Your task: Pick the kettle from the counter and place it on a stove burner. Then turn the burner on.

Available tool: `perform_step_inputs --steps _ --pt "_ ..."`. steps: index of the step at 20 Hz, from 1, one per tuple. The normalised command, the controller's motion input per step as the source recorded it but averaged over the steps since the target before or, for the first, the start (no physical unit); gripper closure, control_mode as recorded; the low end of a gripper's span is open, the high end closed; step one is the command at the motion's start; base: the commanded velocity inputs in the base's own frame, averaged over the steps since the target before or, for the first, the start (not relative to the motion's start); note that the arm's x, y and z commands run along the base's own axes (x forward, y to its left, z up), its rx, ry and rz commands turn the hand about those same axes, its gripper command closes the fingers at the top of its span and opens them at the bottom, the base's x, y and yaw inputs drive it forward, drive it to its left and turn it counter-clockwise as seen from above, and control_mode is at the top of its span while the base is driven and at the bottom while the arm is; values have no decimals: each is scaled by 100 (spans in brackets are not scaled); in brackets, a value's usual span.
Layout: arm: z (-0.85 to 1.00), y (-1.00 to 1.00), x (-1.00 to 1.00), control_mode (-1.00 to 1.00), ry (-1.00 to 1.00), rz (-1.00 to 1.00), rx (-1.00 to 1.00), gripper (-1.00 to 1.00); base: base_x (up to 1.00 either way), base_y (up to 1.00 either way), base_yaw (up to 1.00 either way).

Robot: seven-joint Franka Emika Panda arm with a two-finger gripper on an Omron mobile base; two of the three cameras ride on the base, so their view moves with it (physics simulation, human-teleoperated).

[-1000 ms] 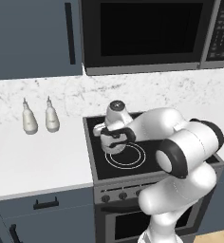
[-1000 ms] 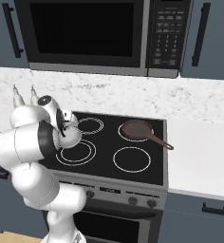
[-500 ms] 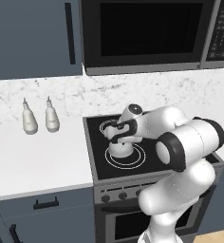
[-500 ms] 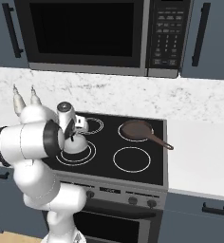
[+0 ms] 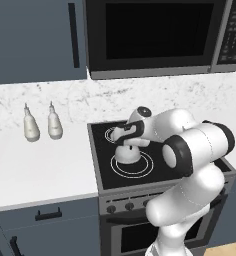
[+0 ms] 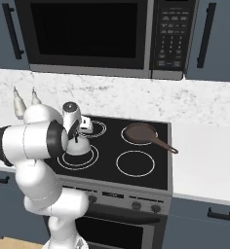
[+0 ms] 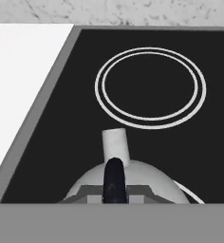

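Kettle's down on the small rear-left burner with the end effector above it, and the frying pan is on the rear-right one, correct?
Not quite: the kettle sits on the large front-left stove burner, as the left base view shows. The end effector is above it, and the frying pan is on the rear-right one.

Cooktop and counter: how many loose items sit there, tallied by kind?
Kettle: 1
Cream bottles: 2
Frying pan: 1
Total: 4
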Motion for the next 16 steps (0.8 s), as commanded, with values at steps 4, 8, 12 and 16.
perform_step_inputs --steps 4,8,12,16 --pt "0 0 0 -100 0 0 0 -100 0 0 0" --pt "0 0 0 -100 0 0 0 -100 0 0 0" --pt "3 -3 -6 -100 0 0 0 -100 0 0 0" --pt "20 -1 -32 -100 0 0 0 -100 0 0 0"
